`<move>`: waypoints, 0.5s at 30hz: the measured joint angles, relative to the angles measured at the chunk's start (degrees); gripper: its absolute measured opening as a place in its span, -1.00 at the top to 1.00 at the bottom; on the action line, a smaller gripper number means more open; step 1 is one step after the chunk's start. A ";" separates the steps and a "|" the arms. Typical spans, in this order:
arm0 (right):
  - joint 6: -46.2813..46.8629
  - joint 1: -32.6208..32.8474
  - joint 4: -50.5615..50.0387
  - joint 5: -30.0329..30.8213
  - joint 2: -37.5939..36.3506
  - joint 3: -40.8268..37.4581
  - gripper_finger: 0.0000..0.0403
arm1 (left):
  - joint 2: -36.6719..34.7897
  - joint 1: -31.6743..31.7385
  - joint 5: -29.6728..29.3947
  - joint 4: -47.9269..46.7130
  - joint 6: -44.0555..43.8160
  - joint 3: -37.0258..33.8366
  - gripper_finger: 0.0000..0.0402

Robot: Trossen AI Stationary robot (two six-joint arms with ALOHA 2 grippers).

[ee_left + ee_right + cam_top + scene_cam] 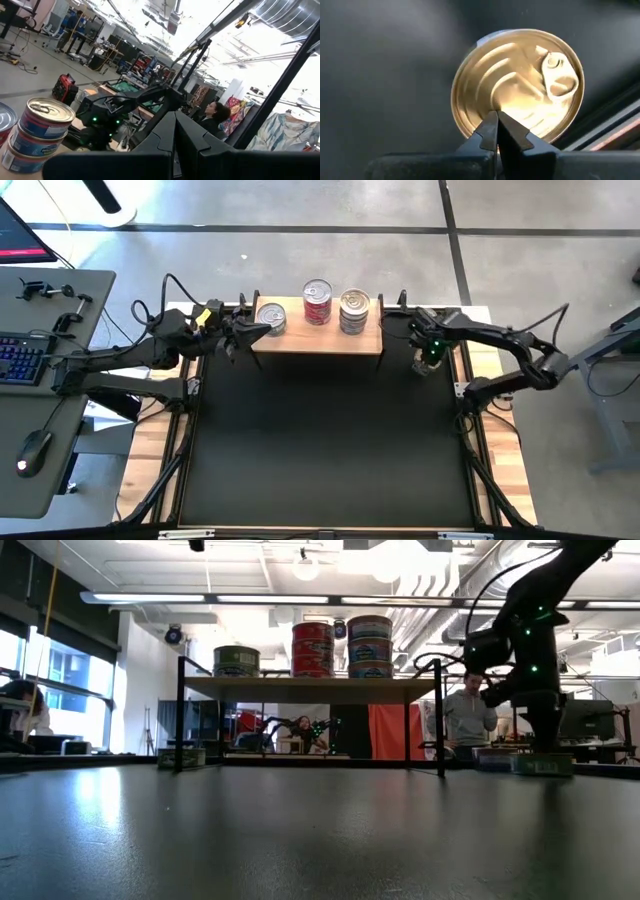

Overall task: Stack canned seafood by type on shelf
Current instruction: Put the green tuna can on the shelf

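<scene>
The wooden shelf (300, 340) stands at the mat's far edge. It carries a greenish-labelled can (270, 317) at its left end, a red stack (317, 302) in the middle and a bluish stack (354, 310) to the right. My left gripper (258, 330) is shut and held level at the shelf's left end, right beside the greenish can. My right gripper (430, 358) is shut and points down, to the right of the shelf. It is over a gold-lidded can (520, 85) that rests flat on the black mat (320, 440). My left gripper's shut tips (175, 122) stand next to the greenish can; whether they touch it cannot be told. My right gripper's shut fingertips (496, 120) point down over the gold lid (505, 100), near its rim and opposite the pull tab. I cannot tell whether they touch it. The can lies flat on the mat.
The shelf's thin black legs (441, 715) stand close to my right arm. In the low view, flat tins (540, 764) lie on the mat at the right, and a low tin (182, 756) sits by the left leg. A desk with a keyboard (20, 355) is at the left. A person (468, 715) stands beyond the table.
</scene>
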 joint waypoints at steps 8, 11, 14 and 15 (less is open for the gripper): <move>1.57 5.27 1.19 -0.79 -0.43 0.30 1.00 | -0.02 0.01 -0.15 1.65 -0.02 0.00 1.00; 1.59 6.38 1.19 -0.69 -0.43 0.30 1.00 | -0.02 0.02 -0.14 1.79 -0.02 0.00 1.00; 1.74 6.33 1.22 0.21 -0.46 0.32 1.00 | -0.02 0.02 -0.13 1.93 -0.02 0.00 1.00; 2.05 6.33 1.25 1.59 -0.45 0.32 1.00 | -0.02 0.02 -0.13 1.93 -0.04 0.00 1.00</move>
